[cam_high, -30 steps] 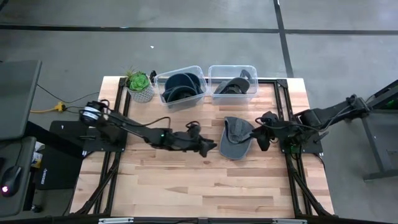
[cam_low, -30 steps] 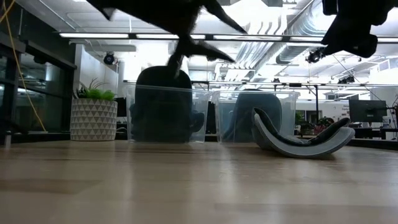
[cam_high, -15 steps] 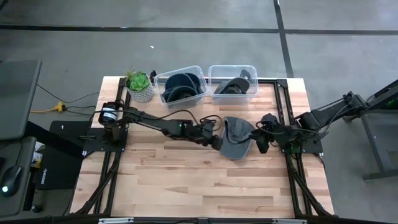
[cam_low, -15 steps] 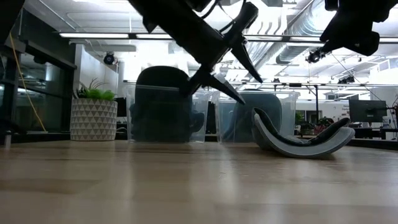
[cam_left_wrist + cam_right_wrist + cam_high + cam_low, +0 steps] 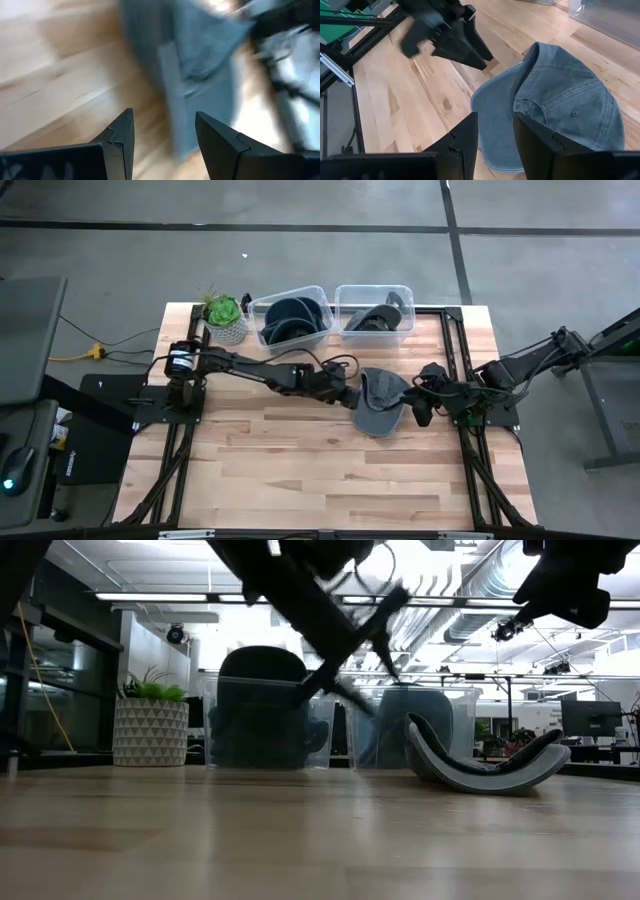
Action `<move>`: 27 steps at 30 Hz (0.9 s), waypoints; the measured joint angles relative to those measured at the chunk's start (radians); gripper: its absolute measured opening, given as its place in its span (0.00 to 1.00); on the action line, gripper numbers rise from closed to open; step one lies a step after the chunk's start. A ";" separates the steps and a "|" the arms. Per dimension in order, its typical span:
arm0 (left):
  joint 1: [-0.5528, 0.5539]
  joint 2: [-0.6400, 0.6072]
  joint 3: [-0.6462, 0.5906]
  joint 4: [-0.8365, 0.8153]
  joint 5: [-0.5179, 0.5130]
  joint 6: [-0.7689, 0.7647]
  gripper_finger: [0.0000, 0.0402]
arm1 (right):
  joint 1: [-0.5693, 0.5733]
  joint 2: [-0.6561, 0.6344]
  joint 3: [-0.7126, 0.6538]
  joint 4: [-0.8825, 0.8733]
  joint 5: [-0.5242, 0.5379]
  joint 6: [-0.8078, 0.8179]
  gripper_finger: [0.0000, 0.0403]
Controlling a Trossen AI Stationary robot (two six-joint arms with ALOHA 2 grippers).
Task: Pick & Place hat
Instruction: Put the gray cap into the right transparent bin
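Hat (image 5: pixel 378 402) blurred past the left hand (image 5: pixel 165 137), fingers apart and empty; right hand (image 5: pixel 495 132) likewise unclenched, empty.

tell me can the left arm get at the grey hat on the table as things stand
Probably yes. The left gripper hangs just beside the grey hat with its fingers open and empty, and only bare wood lies between them. The right gripper waits close on the hat's other side, not blocking that approach.
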 joint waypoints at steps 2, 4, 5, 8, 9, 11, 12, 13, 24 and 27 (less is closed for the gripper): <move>0.011 0.001 -0.005 -0.016 0.033 0.012 0.39 | 0.000 0.000 0.000 0.000 0.001 0.000 0.29; 0.017 0.000 0.000 0.006 0.049 0.015 0.39 | 0.000 0.000 0.000 -0.001 0.002 -0.001 0.29; 0.018 0.009 0.001 0.016 0.045 0.015 0.39 | 0.000 0.000 0.000 -0.001 0.002 -0.001 0.29; 0.016 0.035 -0.004 0.006 0.040 0.015 0.39 | 0.000 0.000 0.000 0.000 0.008 0.000 0.29; 0.016 0.035 -0.003 -0.003 0.047 0.015 0.39 | 0.000 0.000 0.000 0.000 0.009 0.000 0.29; 0.014 0.046 0.022 0.034 0.057 0.018 0.39 | 0.000 0.000 0.000 0.000 0.009 0.000 0.29; 0.014 0.061 0.036 0.043 0.057 0.026 0.39 | 0.000 0.000 0.000 0.000 0.009 0.000 0.29; 0.014 0.074 0.045 0.036 0.059 0.039 0.39 | 0.000 0.000 0.001 0.001 0.012 0.000 0.29; 0.014 0.159 0.187 -0.042 0.074 0.127 0.39 | 0.000 0.000 0.001 -0.001 0.020 0.000 0.29; 0.014 0.182 0.212 -0.061 0.082 0.140 0.39 | 0.000 0.001 0.001 0.000 0.022 0.003 0.29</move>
